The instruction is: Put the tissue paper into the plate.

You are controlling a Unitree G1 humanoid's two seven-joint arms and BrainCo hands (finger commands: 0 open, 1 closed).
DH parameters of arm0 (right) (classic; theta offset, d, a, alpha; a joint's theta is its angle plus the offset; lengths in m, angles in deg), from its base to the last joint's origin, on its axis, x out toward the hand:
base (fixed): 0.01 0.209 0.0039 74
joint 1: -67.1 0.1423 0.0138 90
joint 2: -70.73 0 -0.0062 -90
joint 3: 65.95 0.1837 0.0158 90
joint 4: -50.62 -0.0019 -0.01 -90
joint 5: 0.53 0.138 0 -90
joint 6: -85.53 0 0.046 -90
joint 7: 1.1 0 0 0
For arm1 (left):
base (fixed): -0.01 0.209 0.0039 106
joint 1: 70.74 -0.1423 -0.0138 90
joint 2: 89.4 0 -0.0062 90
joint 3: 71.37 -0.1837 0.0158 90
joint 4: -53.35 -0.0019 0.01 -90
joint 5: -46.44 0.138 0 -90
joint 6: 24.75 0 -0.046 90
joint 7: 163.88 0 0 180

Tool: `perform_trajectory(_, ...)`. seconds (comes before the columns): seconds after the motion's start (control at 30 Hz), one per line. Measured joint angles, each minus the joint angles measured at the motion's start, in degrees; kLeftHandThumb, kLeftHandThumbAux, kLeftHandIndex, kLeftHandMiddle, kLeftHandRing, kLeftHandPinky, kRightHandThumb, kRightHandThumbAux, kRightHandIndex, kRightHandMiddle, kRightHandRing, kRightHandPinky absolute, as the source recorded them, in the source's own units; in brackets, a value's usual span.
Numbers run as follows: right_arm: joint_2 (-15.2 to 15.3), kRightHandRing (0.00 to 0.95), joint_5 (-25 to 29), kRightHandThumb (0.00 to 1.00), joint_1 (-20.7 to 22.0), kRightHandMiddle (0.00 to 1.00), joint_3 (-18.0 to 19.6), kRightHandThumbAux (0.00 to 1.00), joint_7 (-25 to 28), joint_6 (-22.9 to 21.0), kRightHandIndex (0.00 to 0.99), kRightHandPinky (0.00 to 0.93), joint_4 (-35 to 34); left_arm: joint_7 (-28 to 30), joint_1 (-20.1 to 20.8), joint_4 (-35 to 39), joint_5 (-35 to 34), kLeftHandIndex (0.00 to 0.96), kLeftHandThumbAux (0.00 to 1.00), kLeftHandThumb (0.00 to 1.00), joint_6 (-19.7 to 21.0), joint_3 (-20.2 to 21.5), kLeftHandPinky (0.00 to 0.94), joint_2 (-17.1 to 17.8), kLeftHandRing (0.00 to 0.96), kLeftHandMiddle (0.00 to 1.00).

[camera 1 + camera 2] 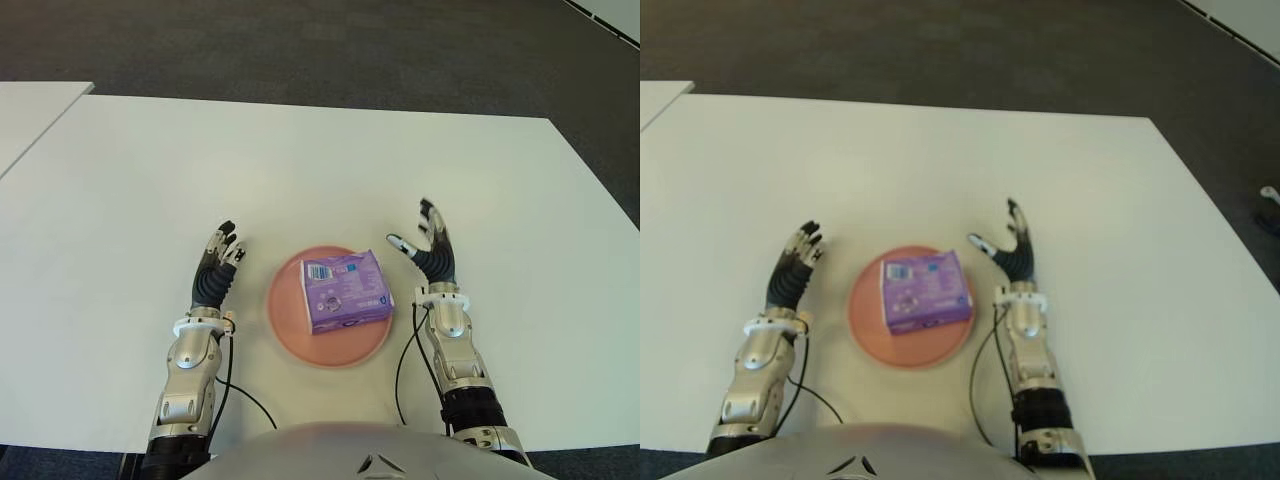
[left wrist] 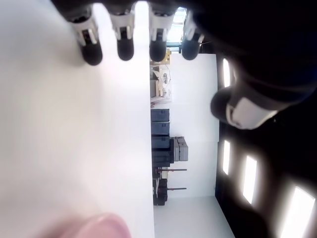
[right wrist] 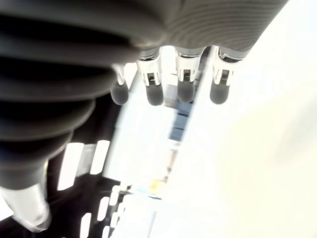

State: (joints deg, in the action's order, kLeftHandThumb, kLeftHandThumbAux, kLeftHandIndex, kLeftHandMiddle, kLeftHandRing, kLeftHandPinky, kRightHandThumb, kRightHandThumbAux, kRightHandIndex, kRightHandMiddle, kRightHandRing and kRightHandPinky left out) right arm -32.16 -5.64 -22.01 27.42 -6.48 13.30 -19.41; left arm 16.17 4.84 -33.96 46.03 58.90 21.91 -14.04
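The tissue paper (image 1: 346,291), a purple pack with white print, lies flat inside the pink plate (image 1: 285,330), a little toward the plate's far right part, with one corner reaching out past the rim on the right. The plate sits on the white worktop (image 1: 300,170) close to its near edge, roughly midway between the left and right edges.

The left robot hand (image 1: 215,268) shows just beside the plate on its left, apart from it, with the fingers (image 2: 125,47) extended side by side and the thumb off to one side, holding nothing. The right robot hand (image 1: 432,250) shows just beside the plate on its right, near the pack's protruding corner but not touching it. Its 4 fingers (image 3: 184,91) are straight and apart, the thumb spread toward the plate, and nothing is in its grasp.

Black cables (image 1: 243,392) run from both wrists back toward the near edge of the worktop.
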Motion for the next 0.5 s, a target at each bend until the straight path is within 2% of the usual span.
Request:
perform_trajectory(0.17,-0.2,0.0,5.5,0.005,3.1,0.0,2.2,0.682,4.9,2.3,0.0,0.0,5.5,0.0,0.4,-0.4,0.0,0.0,0.492,0.0,-0.2,0.1,0.0,0.2,0.0,0.0)
perform_trajectory(0.5,0.0,0.0,7.7,0.0,4.1,0.0,3.0,0.692,7.7,4.5,0.0,0.0,7.7,0.0,0.5,-0.4,0.0,0.0,0.486,0.0,-0.3,0.0,0.0,0.2,0.0,0.0)
